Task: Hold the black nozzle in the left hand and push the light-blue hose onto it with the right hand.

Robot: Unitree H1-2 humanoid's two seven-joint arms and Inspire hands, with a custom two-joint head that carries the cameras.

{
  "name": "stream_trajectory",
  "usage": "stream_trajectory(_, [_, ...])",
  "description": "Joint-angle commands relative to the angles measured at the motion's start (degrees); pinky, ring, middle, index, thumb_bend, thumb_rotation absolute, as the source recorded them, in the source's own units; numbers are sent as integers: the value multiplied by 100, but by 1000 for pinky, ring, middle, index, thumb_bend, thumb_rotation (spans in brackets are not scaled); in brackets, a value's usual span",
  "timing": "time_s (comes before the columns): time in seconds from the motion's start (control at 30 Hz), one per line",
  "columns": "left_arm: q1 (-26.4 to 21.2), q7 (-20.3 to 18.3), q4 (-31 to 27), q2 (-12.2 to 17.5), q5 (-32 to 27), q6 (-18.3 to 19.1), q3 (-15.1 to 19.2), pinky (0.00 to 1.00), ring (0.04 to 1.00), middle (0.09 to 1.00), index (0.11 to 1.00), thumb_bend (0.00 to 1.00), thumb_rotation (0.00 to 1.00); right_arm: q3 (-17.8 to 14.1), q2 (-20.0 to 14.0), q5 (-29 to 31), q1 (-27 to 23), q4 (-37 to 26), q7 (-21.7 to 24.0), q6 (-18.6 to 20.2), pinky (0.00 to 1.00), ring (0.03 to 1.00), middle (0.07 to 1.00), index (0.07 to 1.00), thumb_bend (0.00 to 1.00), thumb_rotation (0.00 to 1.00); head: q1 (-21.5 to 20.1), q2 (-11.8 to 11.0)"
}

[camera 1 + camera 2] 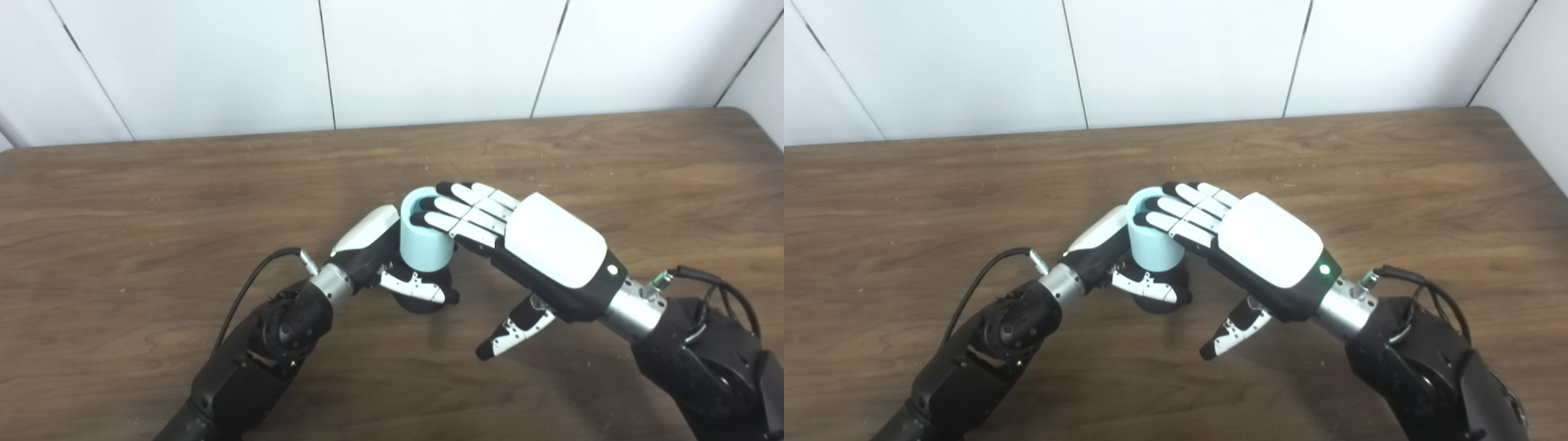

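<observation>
1. Light-blue hose (424, 236): short stubby tube section, upright, open end up, roughly mid-table. Its lower end sits on the black nozzle (422, 300).
2. Black nozzle: directly under the hose, only a dark rounded base showing below the blue rim. How deep the hose is seated over it, cannot tell.
3. Left hand (383, 257): against the left side of the hose, white back of the hand facing up and left. Thumb wraps across the front at the hose/nozzle junction, touching the nozzle. Fingers are hidden behind the hose, so the hand reads as clamped around the nozzle, hose bottom included.
4. Right hand (1255, 245): comes in from the right of the hose, palm down, fingers (1182, 211) straight and close together, laid flat over the hose's open top rim. Thumb (1231, 334) hangs down, splayed away, well clear of the hose, touching nothing. Nothing pinched; it's a flat press, not a grip.
5. Table (153, 202): dark wood-grain top, carrying the nozzle base; white panelled wall (429, 55) behind the hose, beyond the far edge.
</observation>
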Motion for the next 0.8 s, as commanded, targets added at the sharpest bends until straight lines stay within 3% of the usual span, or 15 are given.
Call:
stream_trajectory(0.0, [613,-1261,441,260,-106,845,-553,664,756,717,536,764,380,301,-297,-188,368,276,658,-1,939,949,939,893,789,240,2,26])
stream_trajectory(0.77, [625,-1230,413,263,-145,858,-549,634,734,711,536,759,369,482,-351,-240,395,408,496,-73,935,942,932,889,790,237,9,47])
